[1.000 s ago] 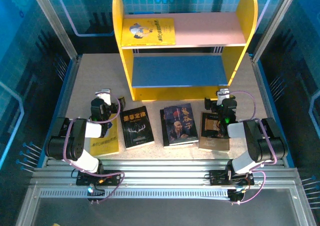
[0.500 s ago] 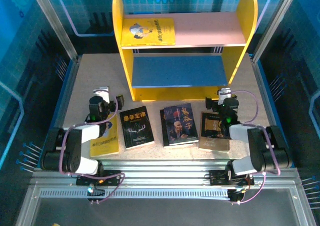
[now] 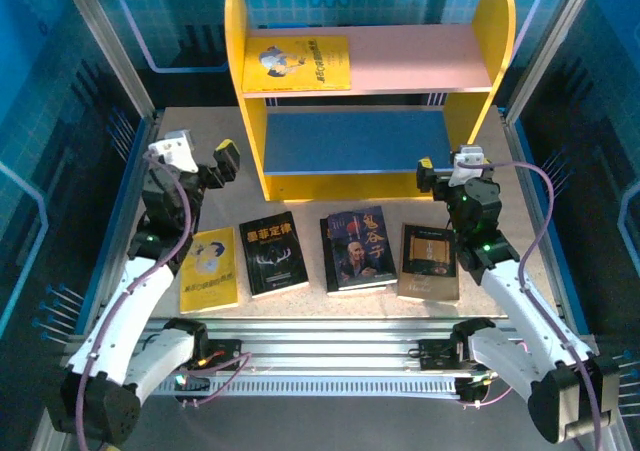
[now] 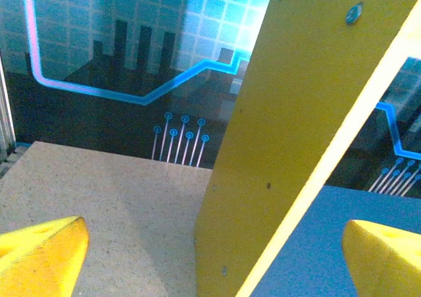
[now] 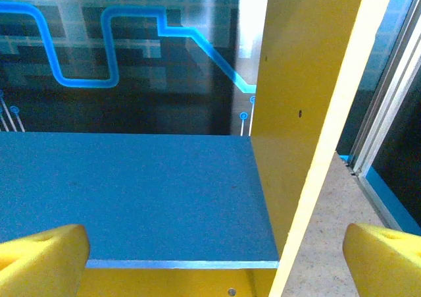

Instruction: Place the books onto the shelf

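Left hand [image 3: 205, 163], right hand [image 3: 455, 174] risen, open, facing shelf [image 3: 360, 141].

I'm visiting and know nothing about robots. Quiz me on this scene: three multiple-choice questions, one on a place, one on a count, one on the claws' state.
1. Where on the shelf does the yellow book lie?
A. blue lower board
B. pink upper board, left end
C. its right end

2. How many books lie on the table?
A. two
B. six
C. five

3. How are the left gripper and right gripper?
A. both open, empty
B. both shut on books
C. one shut on a book

1 B: it sits at that board's left.
2 C: a second yellow book, antler book, portrait book atop another dark book, and brown-black book lie in a row.
3 A: wrist views show fingers spread wide, nothing held.
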`<state>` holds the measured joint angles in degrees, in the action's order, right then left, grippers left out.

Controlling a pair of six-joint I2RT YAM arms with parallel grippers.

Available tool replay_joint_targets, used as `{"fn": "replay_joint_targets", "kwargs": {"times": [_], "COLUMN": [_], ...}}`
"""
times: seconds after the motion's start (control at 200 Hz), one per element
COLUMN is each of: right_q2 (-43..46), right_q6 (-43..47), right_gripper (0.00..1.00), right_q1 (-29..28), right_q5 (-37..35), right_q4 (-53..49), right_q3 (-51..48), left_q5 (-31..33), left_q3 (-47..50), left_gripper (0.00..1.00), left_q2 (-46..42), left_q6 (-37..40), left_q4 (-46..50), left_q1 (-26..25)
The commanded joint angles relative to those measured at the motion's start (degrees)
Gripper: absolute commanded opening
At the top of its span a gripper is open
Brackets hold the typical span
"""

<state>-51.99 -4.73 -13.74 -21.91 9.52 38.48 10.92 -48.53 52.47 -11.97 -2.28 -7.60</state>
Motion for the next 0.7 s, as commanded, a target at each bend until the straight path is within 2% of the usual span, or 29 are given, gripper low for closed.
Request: {"fn": "replay_joint_targets", "kwargs": {"times": [0.0, 0.085, 0.15, 0.42, 0.53, 0.691], "right_q2": [0.48, 0.24, -0.12, -3.84, -4.15, -3.0], "right_q6": [-3.82, -5.98, -7.01, -9.89, -14.46, -20.01], "right_gripper": [1.0, 1.0, 1.0, 0.97, 0.95, 0.92], "right_q1": [-2.74, -4.93, -6.88, -14.69, -15.18, -15.17], "right_q5": [-2.43, -2.3, -2.07, -4.16, -1.42, 1.76], "right_q4": [-12.77, -16.46, -17.58, -21.84, -23.78, -25.84], "right_q3": [3.6, 5.96, 6.77, 9.15, 8.28, 4.44], "left_q5": [1.26, 2.61, 1.13, -1.36, -9.06, -10.71], "left_q3": [-7.81, -10.94, -12.36, -19.49, -18.37, -13.14], "left_gripper": [0.99, 1.0, 0.99, 1.0, 0.99, 1.0], "left_q2": [2.06, 2.46, 1.97, 3.72, 4.09, 4.23], "left_q6": [-4.3, -4.13, -3.38, -4.17, -6.72, -11.87], "left_q4": [18.71, 24.02, 27.02, 40.18, 40.87, 39.75], "left_q1": [-1.55, -3.74, -4.47, -4.97, -5.66, -8.44]}}
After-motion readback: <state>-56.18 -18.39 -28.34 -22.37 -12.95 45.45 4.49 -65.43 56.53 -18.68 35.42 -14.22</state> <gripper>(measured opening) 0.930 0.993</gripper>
